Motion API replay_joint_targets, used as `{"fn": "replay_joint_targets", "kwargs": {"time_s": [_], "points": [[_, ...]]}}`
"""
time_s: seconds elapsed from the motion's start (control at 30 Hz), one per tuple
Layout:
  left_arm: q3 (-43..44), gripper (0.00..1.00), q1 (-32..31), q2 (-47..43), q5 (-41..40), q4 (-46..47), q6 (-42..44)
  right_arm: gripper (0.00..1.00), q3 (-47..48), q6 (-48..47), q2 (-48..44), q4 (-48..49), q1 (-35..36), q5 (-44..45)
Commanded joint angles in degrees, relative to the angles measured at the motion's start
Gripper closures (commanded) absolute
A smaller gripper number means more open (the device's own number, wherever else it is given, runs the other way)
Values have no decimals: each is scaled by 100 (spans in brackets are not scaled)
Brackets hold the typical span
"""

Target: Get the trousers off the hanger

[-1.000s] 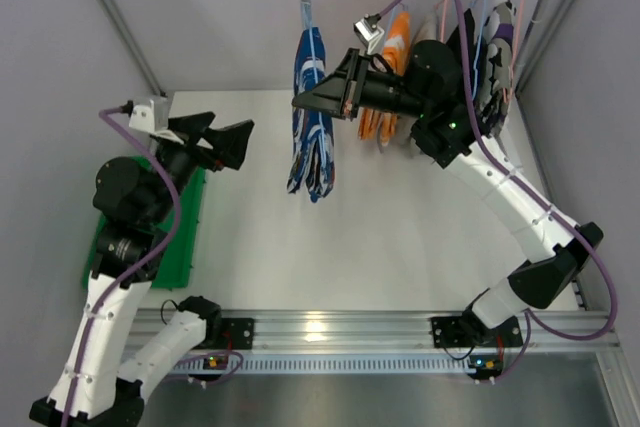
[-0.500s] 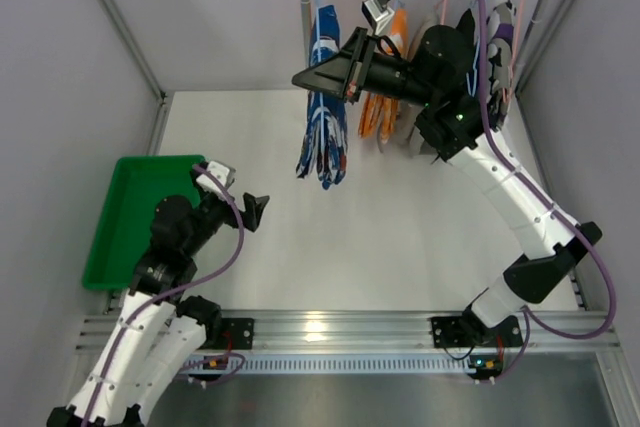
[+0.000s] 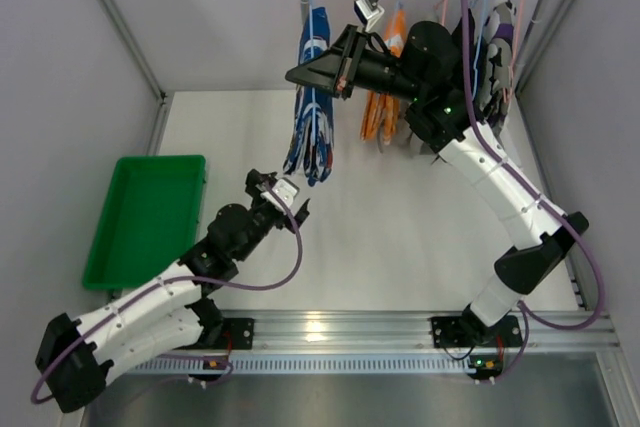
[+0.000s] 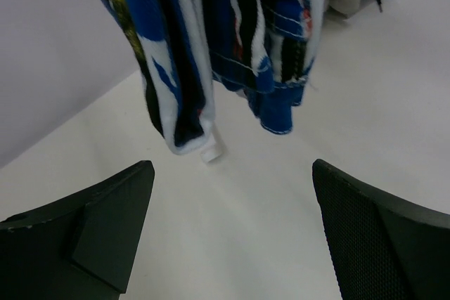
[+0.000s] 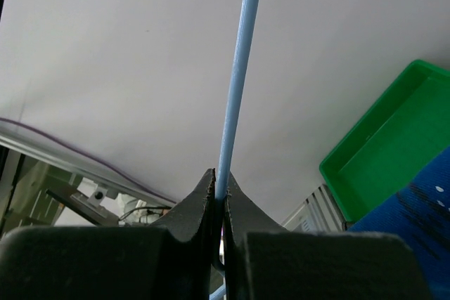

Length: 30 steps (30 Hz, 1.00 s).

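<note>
Removal not yet done. Blue patterned trousers (image 3: 309, 97) hang on hanger (image 5: 236, 82) at rail. Right gripper (image 5: 219, 191) pinches hanger rod. Left gripper (image 4: 232, 223) spread wide below hem, touching nothing. Orange trousers (image 3: 372, 119) also hanging.

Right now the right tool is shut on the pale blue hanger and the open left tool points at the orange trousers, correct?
One thing is off: the left wrist view shows the open left tool pointing at the blue patterned trousers, not orange ones. The right tool is shut on the pale blue hanger.
</note>
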Motion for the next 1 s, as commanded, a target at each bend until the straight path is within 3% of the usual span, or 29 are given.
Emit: {"fn": "replay_joint_targets", "kwargs": {"time_s": [0.0,0.1,0.6,0.8,0.97], "points": [[245,1,-156,398,-1288,1612,467,100,519,-360,-235,866,-57,75],[430,1,-156,627,-1562,1770,405,100,467,-448,-279,813,-57,75],[782,1,-156,838,-763,2245,265,100,282,-387,-376,830,-22,66],[1142,1,-156,1075,-885,2333,405,100,186,-387,-411,830,39,49],[1485,9,-156,1181,-780,2456,536,100,106,-378,-385,865,109,49]]}}
